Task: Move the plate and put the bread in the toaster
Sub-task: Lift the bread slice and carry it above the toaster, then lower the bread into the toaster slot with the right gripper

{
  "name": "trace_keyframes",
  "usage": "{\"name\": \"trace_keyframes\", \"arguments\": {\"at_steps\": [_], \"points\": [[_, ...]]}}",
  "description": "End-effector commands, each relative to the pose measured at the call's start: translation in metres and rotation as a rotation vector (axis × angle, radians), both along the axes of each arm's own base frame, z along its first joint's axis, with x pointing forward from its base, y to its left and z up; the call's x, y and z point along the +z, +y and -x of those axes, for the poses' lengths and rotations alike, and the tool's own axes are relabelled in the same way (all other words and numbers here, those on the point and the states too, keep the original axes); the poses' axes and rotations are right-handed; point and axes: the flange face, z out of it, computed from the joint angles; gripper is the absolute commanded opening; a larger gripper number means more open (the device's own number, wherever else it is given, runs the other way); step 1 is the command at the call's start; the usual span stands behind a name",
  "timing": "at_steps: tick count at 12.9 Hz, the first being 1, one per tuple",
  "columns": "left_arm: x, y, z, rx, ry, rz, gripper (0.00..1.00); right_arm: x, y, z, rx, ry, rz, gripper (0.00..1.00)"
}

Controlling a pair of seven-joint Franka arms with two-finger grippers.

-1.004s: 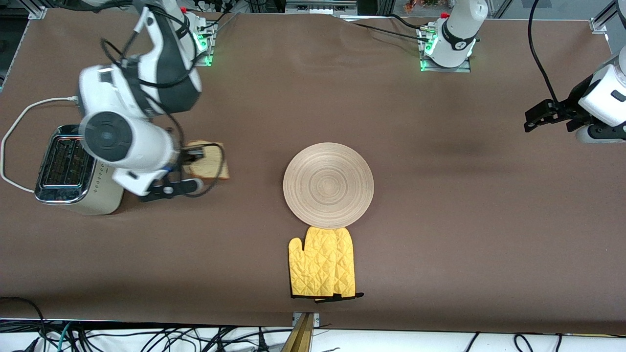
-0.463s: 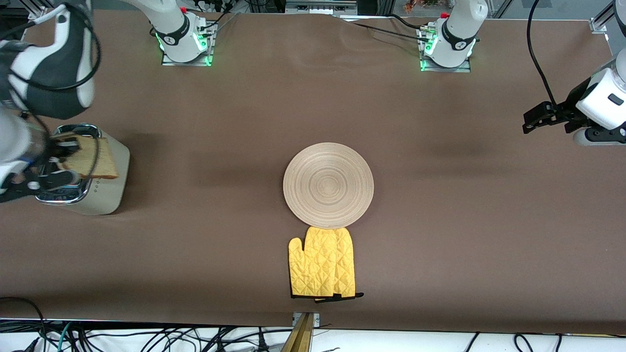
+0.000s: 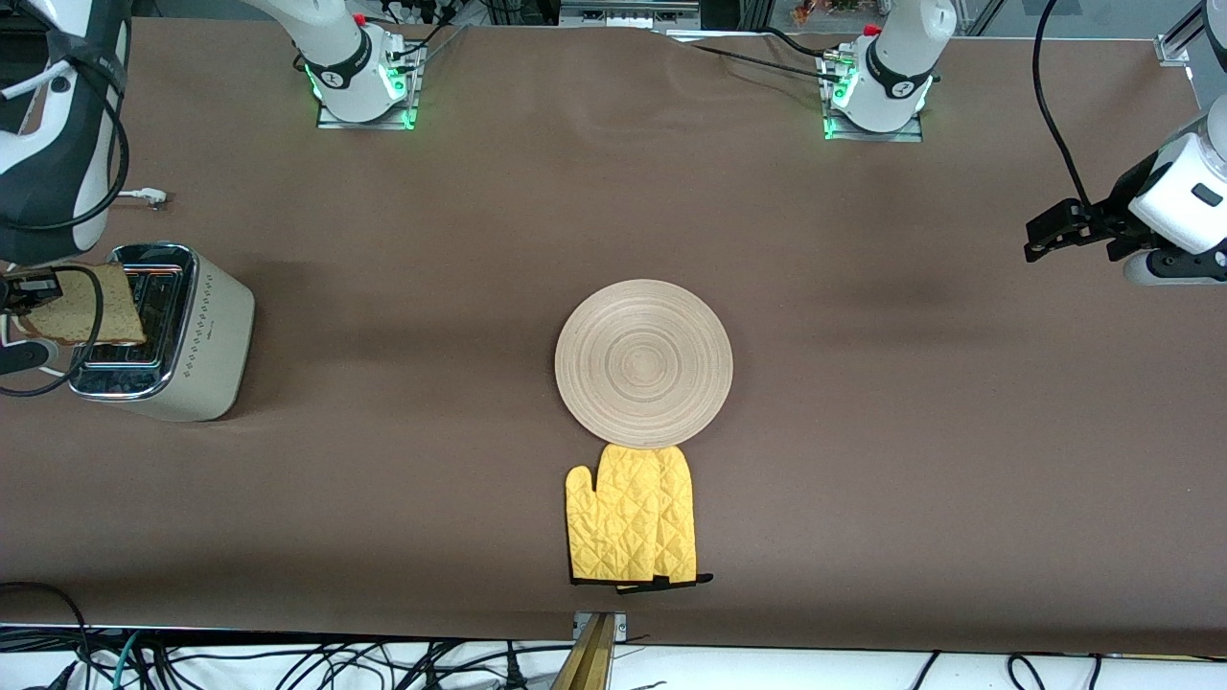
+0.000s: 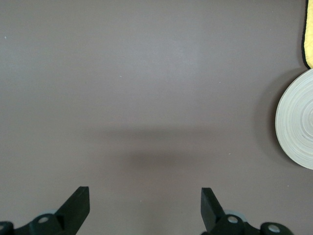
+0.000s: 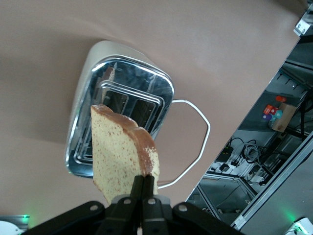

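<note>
My right gripper (image 3: 21,295) is shut on the bread (image 3: 91,309), a speckled tan slice with a brown crust, held on edge over the toaster (image 3: 163,335) at the right arm's end of the table. In the right wrist view the bread (image 5: 120,154) hangs above the toaster's chrome slots (image 5: 122,105), gripped at its crust by my right gripper (image 5: 145,188). The round light-wood plate (image 3: 643,363) lies mid-table; its edge shows in the left wrist view (image 4: 296,122). My left gripper (image 3: 1054,230) is open and empty, waiting above the left arm's end of the table; it also shows in the left wrist view (image 4: 145,205).
A yellow quilted oven mitt (image 3: 631,525) lies just nearer the front camera than the plate, touching its rim. The toaster's white cord (image 3: 144,196) trails on the table beside it. Arm bases (image 3: 359,81) stand along the table's farther edge.
My right gripper has carried the bread from the table beside the toaster up and over the toaster's top, toward the table's end. The left arm has barely moved.
</note>
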Motion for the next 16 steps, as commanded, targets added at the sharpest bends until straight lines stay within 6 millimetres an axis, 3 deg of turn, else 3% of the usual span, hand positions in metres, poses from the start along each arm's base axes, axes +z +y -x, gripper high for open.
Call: {"name": "trace_keyframes", "arguments": {"at_steps": [1, 16], "points": [[0.006, -0.002, -0.003, -0.005, 0.000, 0.019, 1.00, -0.012, -0.012, -0.001, -0.056, -0.005, 0.042, 0.00], [0.006, -0.002, -0.003, -0.004, 0.002, 0.019, 1.00, -0.074, -0.007, -0.005, -0.201, 0.035, 0.115, 0.00]]}}
